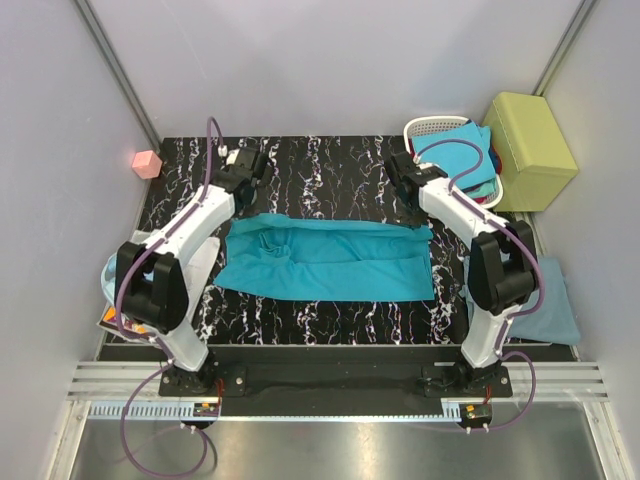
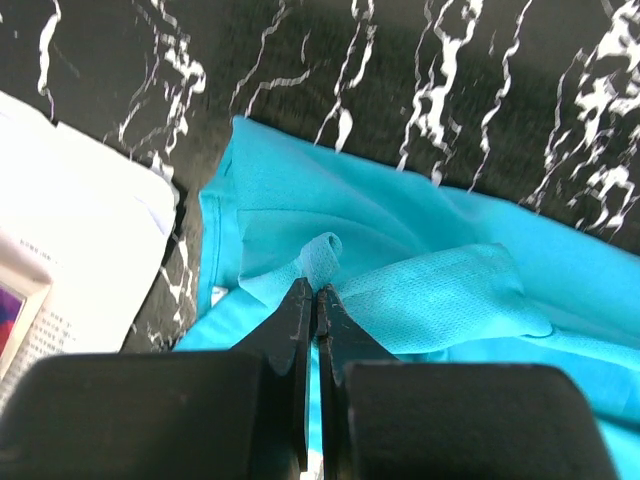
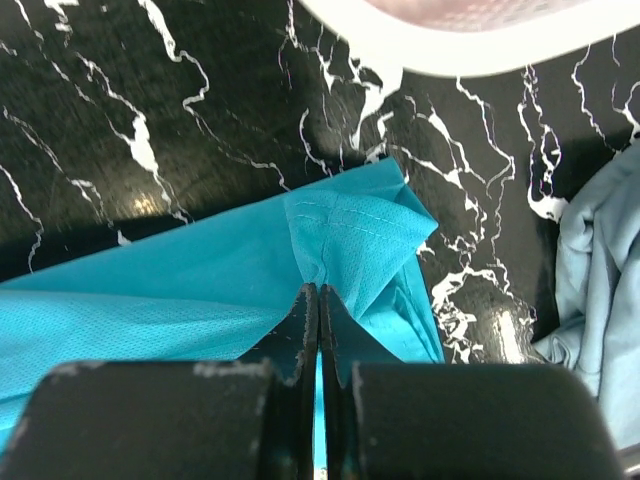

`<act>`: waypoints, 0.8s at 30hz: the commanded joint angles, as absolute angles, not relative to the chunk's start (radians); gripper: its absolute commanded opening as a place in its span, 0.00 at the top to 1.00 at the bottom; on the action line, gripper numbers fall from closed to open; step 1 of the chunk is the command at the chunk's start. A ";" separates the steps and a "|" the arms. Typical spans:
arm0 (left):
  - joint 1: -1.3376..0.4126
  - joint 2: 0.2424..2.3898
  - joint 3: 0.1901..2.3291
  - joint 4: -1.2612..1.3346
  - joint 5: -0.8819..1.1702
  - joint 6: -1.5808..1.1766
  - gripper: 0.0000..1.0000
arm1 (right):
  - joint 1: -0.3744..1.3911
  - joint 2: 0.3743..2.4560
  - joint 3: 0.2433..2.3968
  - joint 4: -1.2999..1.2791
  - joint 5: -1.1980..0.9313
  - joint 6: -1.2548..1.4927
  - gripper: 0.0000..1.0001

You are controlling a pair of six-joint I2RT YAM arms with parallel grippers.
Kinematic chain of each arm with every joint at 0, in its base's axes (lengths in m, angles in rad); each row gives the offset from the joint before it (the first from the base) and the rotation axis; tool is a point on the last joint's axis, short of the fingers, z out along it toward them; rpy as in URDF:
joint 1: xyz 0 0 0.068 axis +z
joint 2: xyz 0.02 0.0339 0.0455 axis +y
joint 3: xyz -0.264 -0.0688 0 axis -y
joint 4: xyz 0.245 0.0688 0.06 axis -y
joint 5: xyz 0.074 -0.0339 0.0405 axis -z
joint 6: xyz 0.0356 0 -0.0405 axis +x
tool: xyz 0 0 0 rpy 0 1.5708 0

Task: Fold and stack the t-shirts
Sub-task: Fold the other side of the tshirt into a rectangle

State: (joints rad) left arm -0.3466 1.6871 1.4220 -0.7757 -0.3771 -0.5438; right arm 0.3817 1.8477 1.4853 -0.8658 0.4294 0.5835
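Teal t-shirt cloth is pinched in both of my grippers. My left gripper has its two black fingers pressed together with only a hairline slit between them. A small raised fold of the thin, mesh-like fabric stands up right at the tips. Around that fold the shirt bunches into soft ridges. Its seamed left edge runs just beside a printed paper lying on the table at my left.

My right gripper is squeezed together the same way, its tips on a corner of the same shirt where a stitched hem shows. Past that corner is bare black marbled table, then the white rim of the basket at the far edge of my right wrist view. To the right of my fingers a grey-blue t-shirt lies crumpled, apart from the teal one.

From above, the teal shirt lies as a wide band across the middle of the table between my two arms, wrinkled in its left half and smoother in its right. The basket sits at the far right corner, holding blue t-shirts. A yellow-green padded box stands just to its right. A pink block rests off the table's far left corner. The grey-blue shirt lies at the near right, beside my right arm.
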 commanded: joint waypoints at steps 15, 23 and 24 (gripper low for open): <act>-0.374 1.502 1.200 -0.770 -0.443 -0.584 1.00 | 0.456 1.726 1.306 -0.859 0.460 0.664 1.00; -0.376 1.465 1.100 -0.767 -0.436 -0.601 1.00 | 0.460 1.698 1.213 -0.836 0.453 0.683 1.00; -0.377 1.466 1.094 -0.764 -0.434 -0.604 1.00 | 0.459 1.700 1.207 -0.833 0.451 0.687 1.00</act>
State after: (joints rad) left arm -0.3740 1.5043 1.1244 -0.7788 -0.4053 -0.5835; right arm 0.4522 1.7466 1.2320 -0.8528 0.4259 0.6544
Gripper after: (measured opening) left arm 0.020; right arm 0.011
